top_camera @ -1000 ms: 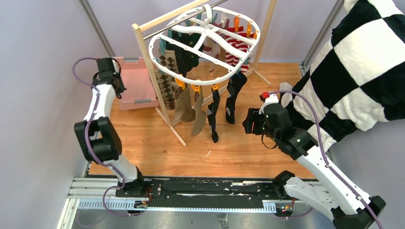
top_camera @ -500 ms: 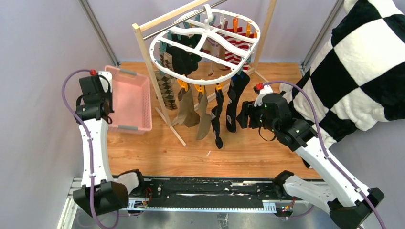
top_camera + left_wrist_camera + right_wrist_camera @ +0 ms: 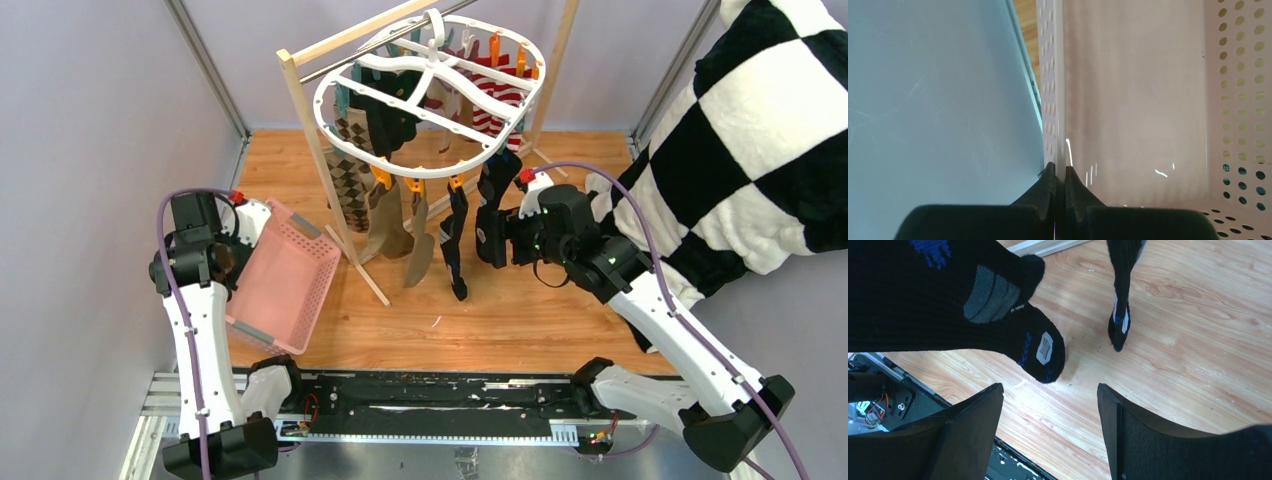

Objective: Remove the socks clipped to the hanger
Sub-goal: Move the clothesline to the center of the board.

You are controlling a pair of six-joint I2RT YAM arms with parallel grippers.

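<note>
The white oval hanger (image 3: 432, 168) hangs from a wooden rack. Socks are clipped to it: two tan (image 3: 388, 228), two black-and-blue (image 3: 456, 240), brown argyle (image 3: 350, 178), red-and-white striped (image 3: 497, 100) and dark green (image 3: 388, 112). My right gripper (image 3: 506, 240) is open and empty, right beside the right-hand black-and-blue sock (image 3: 491, 212). In the right wrist view that sock's foot (image 3: 948, 295) hangs just beyond the open gripper (image 3: 1049, 395), and the other black-and-blue sock (image 3: 1120, 315) hangs further off. My left gripper (image 3: 1060, 172) is shut on a wall of the pink basket (image 3: 1128, 90).
The pink slotted basket (image 3: 285, 285) hangs tilted in my left gripper (image 3: 236, 262) at the front left. The wooden rack frame (image 3: 303, 110) stands on the wood floor. A big black-and-white checkered cloth (image 3: 760, 150) fills the right side. A black rail (image 3: 420, 400) runs along the near edge.
My left arm has swung the pink basket from the back left towards the front and tilted it. My right gripper has moved left and up, close to the black-and-blue sock.
</note>
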